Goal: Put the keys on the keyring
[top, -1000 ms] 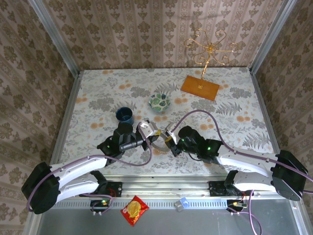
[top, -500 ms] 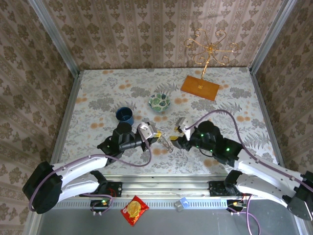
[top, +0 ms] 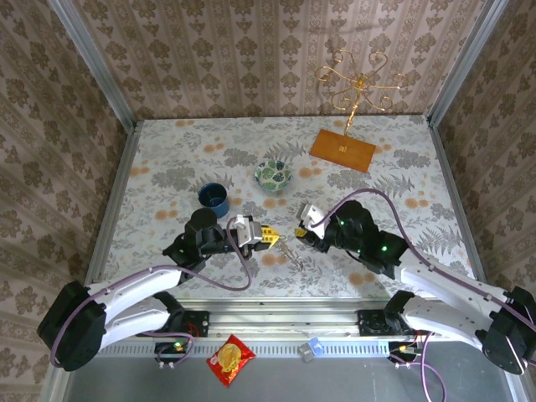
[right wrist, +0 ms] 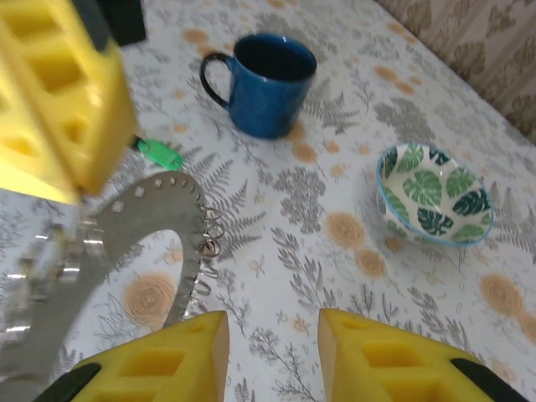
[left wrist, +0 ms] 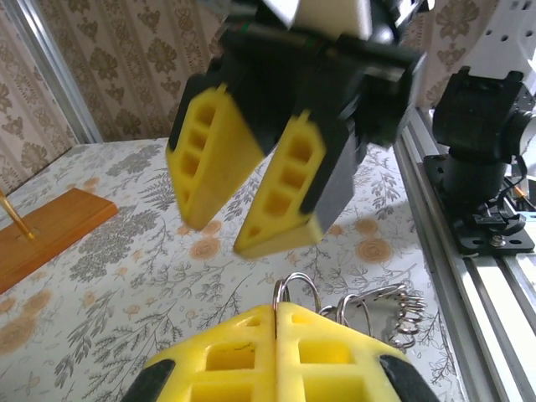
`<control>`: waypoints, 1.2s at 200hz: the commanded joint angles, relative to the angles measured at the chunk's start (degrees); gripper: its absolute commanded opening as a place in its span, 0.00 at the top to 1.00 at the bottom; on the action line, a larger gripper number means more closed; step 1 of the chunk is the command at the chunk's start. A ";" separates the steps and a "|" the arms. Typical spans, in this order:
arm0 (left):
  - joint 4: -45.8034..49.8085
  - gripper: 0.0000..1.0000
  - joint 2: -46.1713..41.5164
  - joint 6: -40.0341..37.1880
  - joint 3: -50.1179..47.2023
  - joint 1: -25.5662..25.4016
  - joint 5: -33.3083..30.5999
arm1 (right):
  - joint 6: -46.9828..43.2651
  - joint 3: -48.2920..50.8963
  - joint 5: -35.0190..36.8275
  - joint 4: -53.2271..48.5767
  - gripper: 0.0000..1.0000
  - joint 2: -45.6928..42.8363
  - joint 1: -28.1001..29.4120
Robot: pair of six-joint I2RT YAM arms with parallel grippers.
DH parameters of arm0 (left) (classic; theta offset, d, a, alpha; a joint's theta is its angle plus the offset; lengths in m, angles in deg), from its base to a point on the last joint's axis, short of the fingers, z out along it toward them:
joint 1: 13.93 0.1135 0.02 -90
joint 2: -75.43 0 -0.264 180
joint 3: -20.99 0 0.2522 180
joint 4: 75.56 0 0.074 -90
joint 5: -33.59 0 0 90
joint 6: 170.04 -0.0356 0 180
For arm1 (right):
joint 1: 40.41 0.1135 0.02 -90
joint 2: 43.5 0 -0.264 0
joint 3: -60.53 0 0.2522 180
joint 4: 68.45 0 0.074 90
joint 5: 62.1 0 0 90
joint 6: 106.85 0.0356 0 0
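Note:
The keyring (right wrist: 146, 213) is a flat grey metal ring with small wire loops along its rim, held tilted above the table between the arms (top: 289, 249). My left gripper (left wrist: 276, 308) is shut on one of these wire loops, and the rest of the keyring (left wrist: 381, 303) hangs just to its right. One of the keys, the green-headed one (right wrist: 159, 153), shows beside the ring's far edge under a left finger. My right gripper (right wrist: 272, 327) is open with nothing between its fingers, a little back from the ring. It faces the left gripper (top: 270, 237) from the right (top: 300, 230).
A blue mug (top: 213, 197) and a green-patterned bowl (top: 273, 174) stand behind the grippers. A wooden base (top: 343, 151) with a gold wire stand sits at the back right. A red snack packet (top: 230, 360) lies on the near rail.
My right gripper has let go at the keyring, opened and drawn back to the right. My left arm has pulled slightly back, still pinching the ring.

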 commanded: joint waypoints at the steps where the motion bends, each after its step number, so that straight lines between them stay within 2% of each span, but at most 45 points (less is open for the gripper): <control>1: -4.06 1.00 -1.42 -1.51 -0.48 0.52 3.06 | -1.08 -1.91 -0.79 2.18 0.65 1.99 -0.23; 23: -3.70 1.00 -1.33 -1.60 -0.57 0.54 1.90 | -0.08 -2.46 -9.42 2.30 0.61 3.14 -0.14; 77: -3.33 1.00 -1.24 -1.69 -0.83 0.52 -0.20 | 2.27 -2.28 -20.09 2.99 0.57 2.27 -0.12; 156: -3.24 1.00 -0.64 -1.50 -0.70 0.46 -0.67 | 3.08 -2.29 -18.03 4.15 0.55 3.60 2.37; 176: -3.57 1.00 -0.23 -1.25 -1.28 0.45 -1.96 | 4.24 -1.05 -10.78 5.05 0.57 3.17 2.37; 183: -4.53 1.00 0.03 -0.99 -2.02 0.53 -3.30 | 4.60 -0.48 -7.85 5.08 0.57 2.99 2.23; 206: -9.55 1.00 0.83 5.33 -4.70 0.52 -15.74 | 7.92 -0.84 -2.58 2.16 0.57 3.11 1.83; 225: -7.56 0.73 -0.71 12.54 -5.56 0.46 -24.84 | 11.98 -2.09 -1.15 -2.63 0.57 3.85 1.88; 240: -0.73 0.66 -3.85 18.05 -5.40 -0.29 -31.70 | 17.84 -2.75 1.04 -4.82 0.58 4.45 1.85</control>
